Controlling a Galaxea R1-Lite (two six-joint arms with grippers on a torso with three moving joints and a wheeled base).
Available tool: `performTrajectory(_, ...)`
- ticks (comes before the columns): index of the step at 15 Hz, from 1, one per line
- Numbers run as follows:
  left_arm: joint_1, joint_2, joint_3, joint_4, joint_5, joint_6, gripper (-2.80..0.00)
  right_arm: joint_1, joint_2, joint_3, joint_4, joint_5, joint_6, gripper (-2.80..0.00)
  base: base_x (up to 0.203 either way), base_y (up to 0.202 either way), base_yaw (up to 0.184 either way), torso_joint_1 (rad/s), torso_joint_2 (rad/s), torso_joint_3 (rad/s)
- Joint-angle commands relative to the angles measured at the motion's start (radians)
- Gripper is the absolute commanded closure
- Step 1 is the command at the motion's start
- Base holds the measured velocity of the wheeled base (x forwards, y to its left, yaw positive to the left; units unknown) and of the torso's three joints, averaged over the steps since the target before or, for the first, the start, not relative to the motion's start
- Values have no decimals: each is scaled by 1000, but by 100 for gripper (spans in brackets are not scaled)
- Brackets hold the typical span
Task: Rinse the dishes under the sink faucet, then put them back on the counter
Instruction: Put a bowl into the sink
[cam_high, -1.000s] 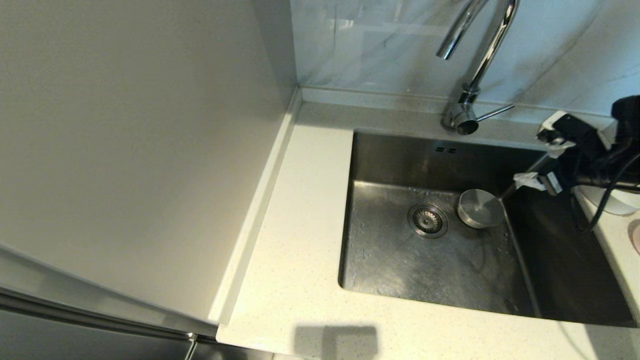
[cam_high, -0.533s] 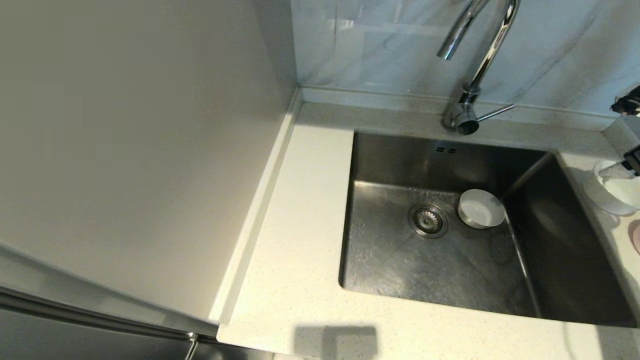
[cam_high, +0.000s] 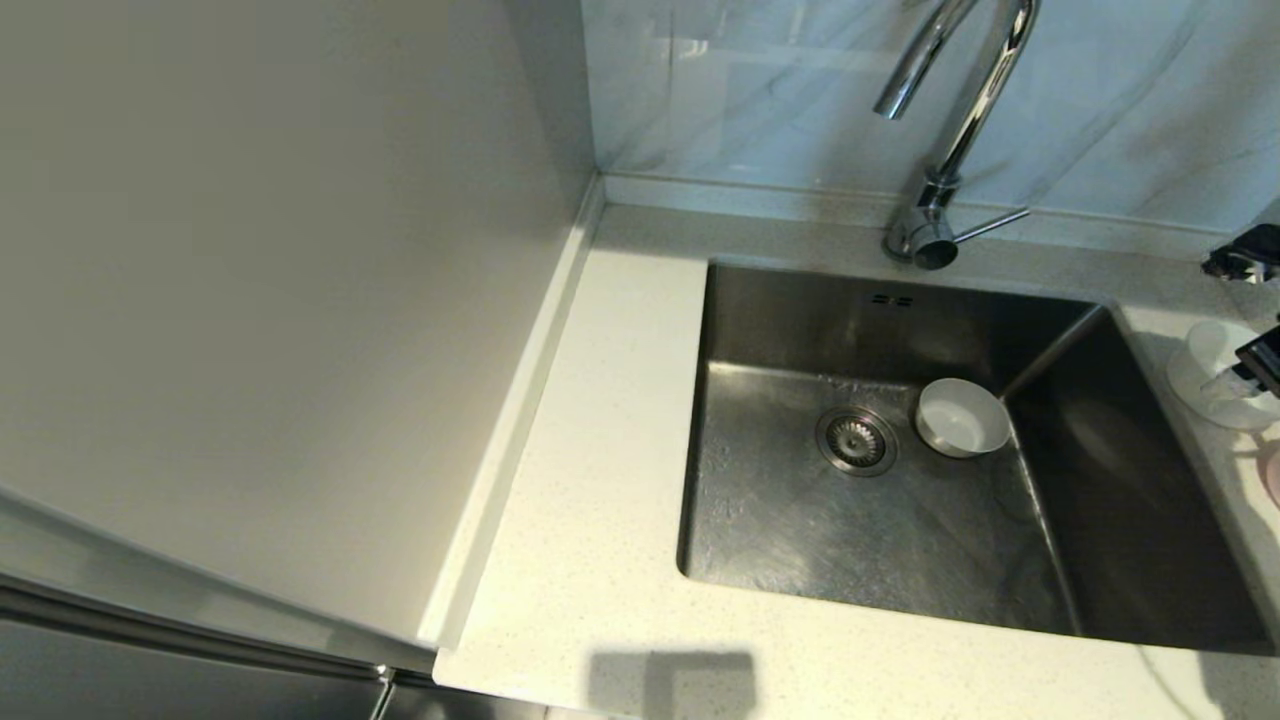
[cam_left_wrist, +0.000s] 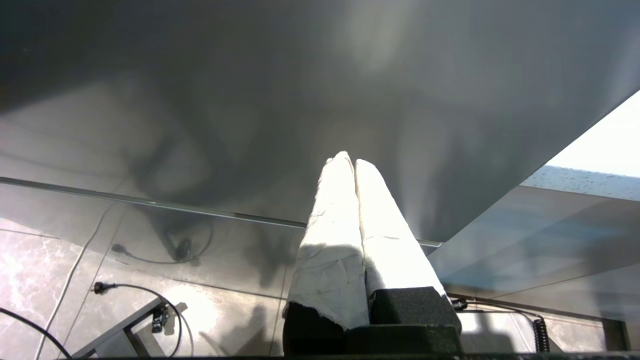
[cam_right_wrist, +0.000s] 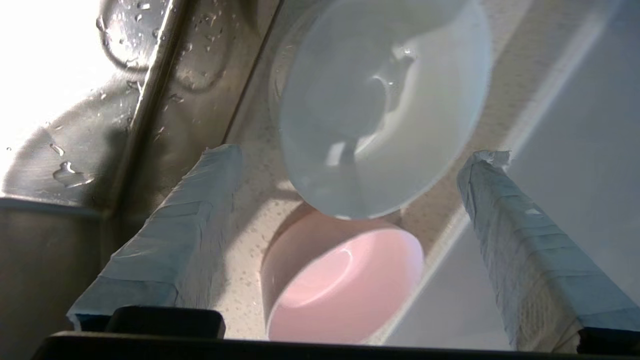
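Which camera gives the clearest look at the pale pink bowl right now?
The right wrist view: the pink bowl sits upright on the counter beside the white bowl, between the open right gripper fingers. The head view catches only its edge; the left wrist view shows none.

A second ago the right gripper (cam_high: 1245, 315) reached out over the sink's (cam_high: 800, 310) right rim, close above the white bowl (cam_high: 962, 417) on the basin floor, with its arm and cable covering the counter (cam_high: 600, 420) beyond. It has since pulled back to the right and now shows only at the picture's edge, over the other white bowl (cam_high: 1205, 375). That bowl, partly hidden before, now shows more fully on the counter. The white bowl in the sink, shadowed and dull under the arm earlier, now lies brightly lit.
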Motion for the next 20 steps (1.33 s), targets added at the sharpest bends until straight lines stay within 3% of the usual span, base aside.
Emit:
performTrajectory(1, 0, -3, 0, 0, 0, -1, 0, -5, 43, -4, 4, -5, -4, -280, 0, 0, 0, 0, 0, 0)
performTrajectory(20, 0, -3, 0, 0, -1, -1, 0, 0, 108, -4, -33, -1, -23, -280, 0, 0, 0, 0, 0, 0)
